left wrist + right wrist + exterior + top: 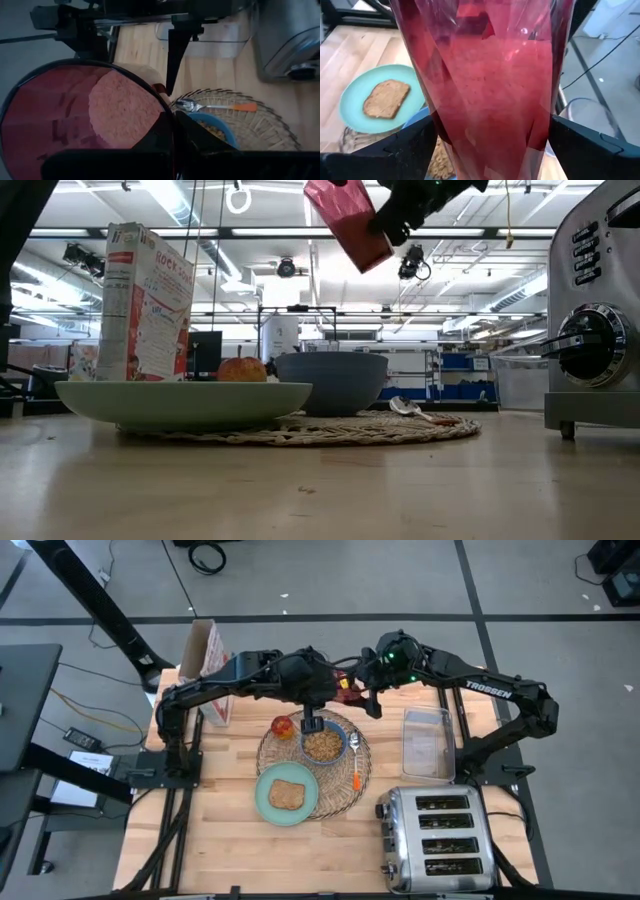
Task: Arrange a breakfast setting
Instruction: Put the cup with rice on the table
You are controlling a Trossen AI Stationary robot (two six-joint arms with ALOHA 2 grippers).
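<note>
A wooden surface (220, 830) is seen from above, with a round woven wicker placemat (352, 790) laid near its middle. On the placemat a mint-green plate (265, 802) is set at the near left, carrying a toast slice (287, 795), and a small blue bowl (323, 744) filled with brown cereal is placed just behind it. An orange-handled spoon (356, 762) is laid on the mat just right of the bowl, and a red-yellow apple (283, 726) is rested at the mat's far left edge, beside the bowl. The glass of pink drink (350, 222) is held in the air, tilted, well above the bowl and mat; in the right wrist view it fills the picture, and the right claw (490, 142) is seen open around it, one dark finger on each side. In the left wrist view the glass's round mouth is seen close in front of the left claw (172, 145), whose fingers are pressed against its rim, so the glass is gripped by the left claw alone above the far edge of the mat. A cereal box (208, 670) is stood at the far left, a clear container (427, 745) at the right, and a chrome toaster (440, 840) at the near right.
</note>
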